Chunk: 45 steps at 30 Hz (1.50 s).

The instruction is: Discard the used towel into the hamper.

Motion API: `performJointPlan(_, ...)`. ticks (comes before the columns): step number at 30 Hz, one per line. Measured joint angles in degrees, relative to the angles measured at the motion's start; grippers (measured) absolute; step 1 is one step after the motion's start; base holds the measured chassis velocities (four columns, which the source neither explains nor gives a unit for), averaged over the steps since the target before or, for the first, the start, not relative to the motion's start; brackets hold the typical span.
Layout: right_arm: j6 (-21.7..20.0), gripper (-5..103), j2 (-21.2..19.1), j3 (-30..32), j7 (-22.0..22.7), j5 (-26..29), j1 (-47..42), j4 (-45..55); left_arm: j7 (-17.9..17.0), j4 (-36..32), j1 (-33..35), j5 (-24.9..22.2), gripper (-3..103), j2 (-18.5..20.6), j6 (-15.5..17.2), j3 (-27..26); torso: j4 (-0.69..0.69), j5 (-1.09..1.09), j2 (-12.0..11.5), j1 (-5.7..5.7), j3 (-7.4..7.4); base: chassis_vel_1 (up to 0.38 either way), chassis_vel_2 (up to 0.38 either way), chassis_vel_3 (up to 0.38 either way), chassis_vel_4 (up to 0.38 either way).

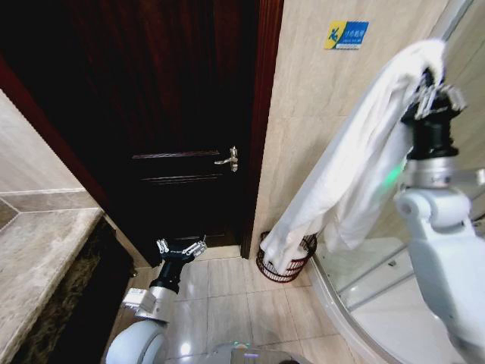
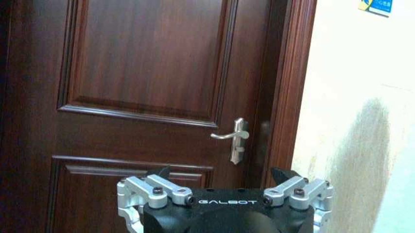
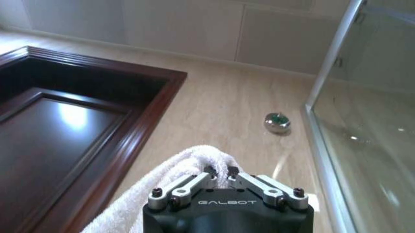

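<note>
While the white towel [image 1: 356, 174] hung from the right pincer [image 1: 432, 89], raised high above the hamper [image 1: 286, 260], its lower end trailed down into the basket's mouth; the height appeared chosen so the long cloth would feed in from the bottom up.

Right pincer: fingers clamped together on a bunched fold of towel [image 3: 194, 167], pointing upward, so the cloth draped over and down the arm.

Hamper: small, round, reddish-brown ribbed basket on the floor tiles, against the beige wall, just right of the dark wooden door [image 1: 174, 114], and beside the glass shower enclosure [image 1: 394, 280].

Left pincer [image 1: 180, 246]: low, left of the hamper, facing the door; fingers spread apart, holding nothing [image 2: 224, 187]. Judged idle.

Release not yet made.
</note>
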Motion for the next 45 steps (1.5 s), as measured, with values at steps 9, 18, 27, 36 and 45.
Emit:
performJointPlan(9,-0.31,4,-2.28,-1.97,-1.83,0.83,7.35,-6.88,0.0,0.0,0.0,0.0,100,0.0,0.0,0.0,-0.01,0.01,0.0,0.0,0.0,0.0,0.0,0.0,0.0)
performJointPlan(18,0.45,4,-1.5,-2.9,-3.54,1.47,8.37,-11.24,0.0,0.0,0.0,0.0,100,0.0,0.0,0.0,-0.01,0.01,0.0,0.0,0.0,0.0,0.0,0.0,0.0)
performJointPlan(27,4.68,4,3.57,-5.85,-5.67,4.9,12.45,-16.59,0.0,0.0,0.0,0.0,100,0.0,0.0,0.0,0.01,0.0,0.0,0.0,0.0,0.0,0.0,0.0,0.0)
performJointPlan(36,5.94,4,6.25,-9.22,-6.41,5.31,20.17,-20.76,0.0,0.0,0.0,0.0,100,0.0,0.0,0.0,0.0,-0.04,0.0,0.0,-0.01,0.0,0.0,0.0,0.0)
performJointPlan(45,6.36,4,7.31,-9.88,-7.17,5.51,18.96,-22.24,0.0,0.0,0.0,0.0,100,0.0,0.0,0.0,-0.01,0.03,0.0,0.0,0.0,0.0,0.0,0.0,0.0)
